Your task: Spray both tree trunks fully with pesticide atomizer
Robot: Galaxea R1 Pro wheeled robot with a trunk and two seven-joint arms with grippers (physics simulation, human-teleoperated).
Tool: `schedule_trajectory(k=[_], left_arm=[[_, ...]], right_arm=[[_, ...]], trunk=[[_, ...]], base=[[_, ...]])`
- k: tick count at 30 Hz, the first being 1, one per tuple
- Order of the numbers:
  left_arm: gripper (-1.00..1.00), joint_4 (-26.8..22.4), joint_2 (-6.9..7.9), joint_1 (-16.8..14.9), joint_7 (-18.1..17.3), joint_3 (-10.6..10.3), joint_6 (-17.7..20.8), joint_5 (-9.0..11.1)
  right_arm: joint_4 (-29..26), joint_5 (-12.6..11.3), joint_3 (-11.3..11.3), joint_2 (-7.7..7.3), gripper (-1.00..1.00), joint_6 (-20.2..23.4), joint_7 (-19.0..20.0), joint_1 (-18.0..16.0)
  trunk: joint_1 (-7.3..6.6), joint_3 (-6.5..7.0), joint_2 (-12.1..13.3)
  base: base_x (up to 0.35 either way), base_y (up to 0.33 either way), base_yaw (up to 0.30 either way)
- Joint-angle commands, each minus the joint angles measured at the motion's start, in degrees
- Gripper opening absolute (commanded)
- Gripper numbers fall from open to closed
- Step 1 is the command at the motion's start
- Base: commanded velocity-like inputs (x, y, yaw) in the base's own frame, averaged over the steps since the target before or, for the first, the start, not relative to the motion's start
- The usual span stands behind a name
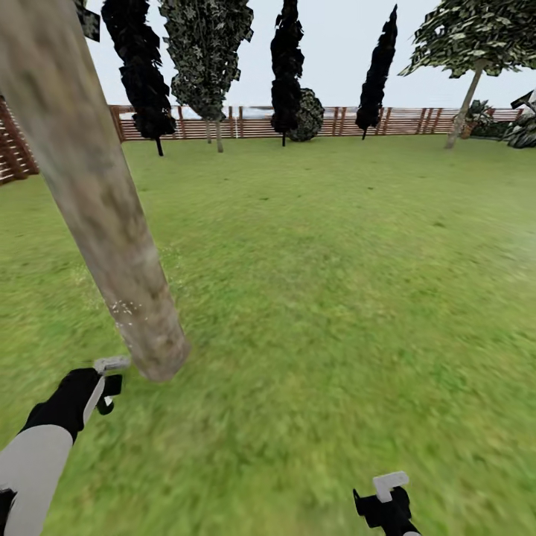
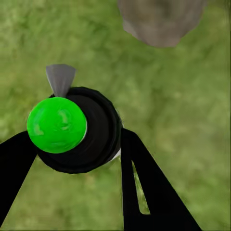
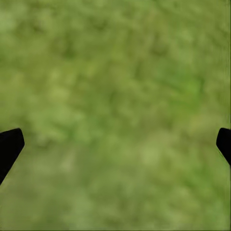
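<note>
The left gripper [image 1: 104,387] sits low at the near left of the head view, at the end of a white forearm with a black wrist that reaches forward and slightly inward. Its jaws are clamped on the pesticide atomizer [image 2: 79,130], which in the left wrist view shows as a round black body with a bright green cap and a small grey nozzle pointing away from the fingers [image 2: 144,187]; the black fingers stand on either side of the body, touching it. In the head view a pale grey piece of the gripper itself shows at its top.

Just beyond and slightly to the right of the left gripper stands the tree trunk [image 1: 97,193], a thick mottled beige-grey column rising up and away to the left in the picture. A faint scatter of white specks, the pesticide [image 1: 123,307], lies on its bark close above the gripper. In the left wrist view the trunk's base [image 2: 161,21] shows ahead of the nozzle, apart from it.

The right gripper [image 1: 387,502] hangs low at the near right, well apart from the trunk, pointing down at the lawn [image 1: 335,283]. Its jaws are spread wide with nothing between them: the right wrist view has one dark fingertip [image 3: 9,147] at each side and grass between.

Far beyond both grippers, a brown slatted fence [image 1: 253,123] closes the garden, with black-foliaged trees [image 1: 286,67] and a round dark bush [image 1: 307,115] before it, and a leaning pale-trunked tree [image 1: 465,97] far to the right.
</note>
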Motion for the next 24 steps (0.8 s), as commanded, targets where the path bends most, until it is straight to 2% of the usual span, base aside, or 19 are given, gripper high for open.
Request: schedule_trajectory(k=[1, 3, 5, 14, 24], left_arm=[[-1.0, 0.9, -0.14, 0.2, 0.0, 0.0, -1.3, 0.6], [-1.0, 1.2, -0.57, 0.3, -0.2, -0.1, -2.4, 4.0], [-1.0, 1.0, -1.54, 0.3, -0.2, -0.3, -2.7, 4.8], [-1.0, 0.9, -1.94, 0.3, -0.1, -0.2, -2.8, 5.1], [-1.0, 0.9, -1.89, 0.3, 0.0, -0.2, -2.8, 5.0]], right_arm=[[0.0, 0.0, 0.0, 0.0, 1.0, 0.0, 0.0, 0.0], [0.0, 0.0, 0.0, 0.0, 1.0, 0.0, 0.0, 0.0], [0.0, 0.1, 0.0, 0.0, 1.0, 0.0, 0.0, 0.0], [0.0, 0.1, 0.0, -0.09, 1.0, 0.0, 0.0, 0.0], [0.0, 0.1, 0.0, 0.0, 1.0, 0.0, 0.0, 0.0]], trunk=[[0.0, 0.01, 0.0], [0.0, 0.01, 0.0], [0.0, 0.01, 0.0], [0.0, 0.01, 0.0], [0.0, 0.01, 0.0]], base=[[0.338, 0.0, 0.276], [0.215, 0.0, 0.277], [0.047, -0.007, 0.204], [0.038, -0.242, 0.011], [0.201, -0.22, 0.0]])
